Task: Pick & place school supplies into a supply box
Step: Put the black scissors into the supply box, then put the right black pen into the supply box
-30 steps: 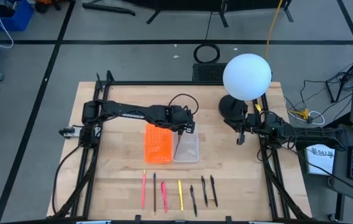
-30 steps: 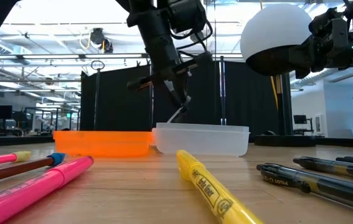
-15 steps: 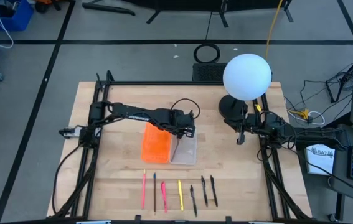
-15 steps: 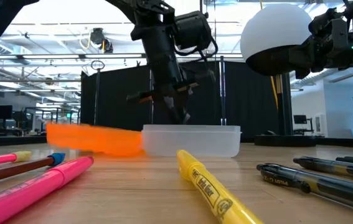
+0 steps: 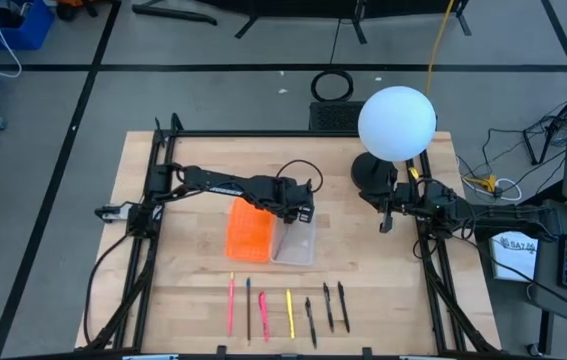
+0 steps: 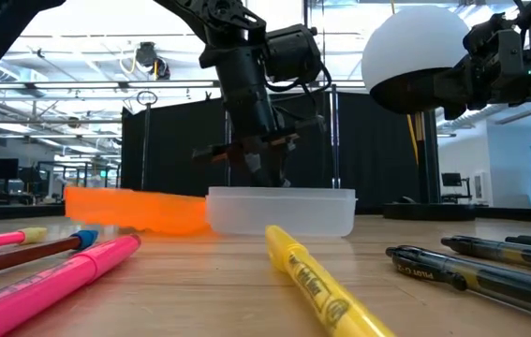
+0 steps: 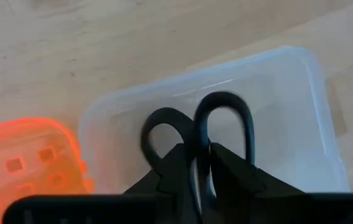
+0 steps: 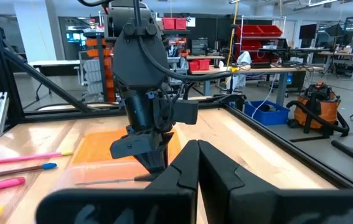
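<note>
My left gripper (image 5: 298, 210) stands over the far end of the clear supply box (image 5: 298, 245), opening around the black-handled scissors (image 7: 223, 124). In the low view the gripper (image 6: 263, 170) reaches down to the box's rim (image 6: 284, 194). The box rests flat on the table beside the orange perforated piece (image 5: 246, 232), which lies askew against its left side. Several pens and pencils (image 5: 288, 310) lie in a row near the near edge. My right gripper (image 5: 385, 222) waits shut at the table's right far side. My left gripper is loosening its two fingers around the scissors just behind the handle loops (image 7: 196, 163), coming from above and pointing down. The two black loops (image 7: 164, 134) hang below the fingertips inside the box's walls. Whether they touch the box floor cannot be told.
A white ball lamp (image 5: 396, 122) on a dark base stands at the far right. Dark frame rails (image 5: 153, 230) run along the left and right sides of the table. In the low view pink (image 6: 50, 276), yellow (image 6: 317, 285) and black (image 6: 471, 267) pens lie close in front.
My left gripper has gone down toward the box with the scissors, bringing them inside its walls. Meanwhile the box has slid a little toward the table's left, and the orange piece beside it has been pushed left and turned askew.
</note>
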Available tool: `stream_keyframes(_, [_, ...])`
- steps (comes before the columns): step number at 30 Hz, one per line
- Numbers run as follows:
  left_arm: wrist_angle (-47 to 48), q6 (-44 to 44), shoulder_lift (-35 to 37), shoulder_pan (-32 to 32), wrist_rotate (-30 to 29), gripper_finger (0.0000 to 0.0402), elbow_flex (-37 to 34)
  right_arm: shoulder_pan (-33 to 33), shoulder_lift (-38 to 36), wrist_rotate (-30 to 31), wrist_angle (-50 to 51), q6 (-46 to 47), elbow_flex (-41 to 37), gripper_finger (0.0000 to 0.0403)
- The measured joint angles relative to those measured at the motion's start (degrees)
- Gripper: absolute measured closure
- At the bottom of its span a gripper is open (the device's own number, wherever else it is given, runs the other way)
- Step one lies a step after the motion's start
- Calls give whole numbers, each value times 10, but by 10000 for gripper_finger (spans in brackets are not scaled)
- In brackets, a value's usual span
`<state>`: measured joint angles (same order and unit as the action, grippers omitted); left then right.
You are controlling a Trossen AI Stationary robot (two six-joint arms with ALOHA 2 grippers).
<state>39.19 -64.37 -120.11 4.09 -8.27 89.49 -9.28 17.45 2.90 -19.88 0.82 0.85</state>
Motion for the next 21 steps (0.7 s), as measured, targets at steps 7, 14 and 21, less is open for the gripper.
stream_keyframes(7, [-1,1,1,-2,2,258,0,0,0,-1,2,0,0,403])
stream_keyframes(14, [-23,93,44,-5,27,234,0,0,0,-1,4,0,0,403])
stream_keyframes(21, [-19,255,174,-38,-20,316,0,0,0,-1,-3,14,0,403])
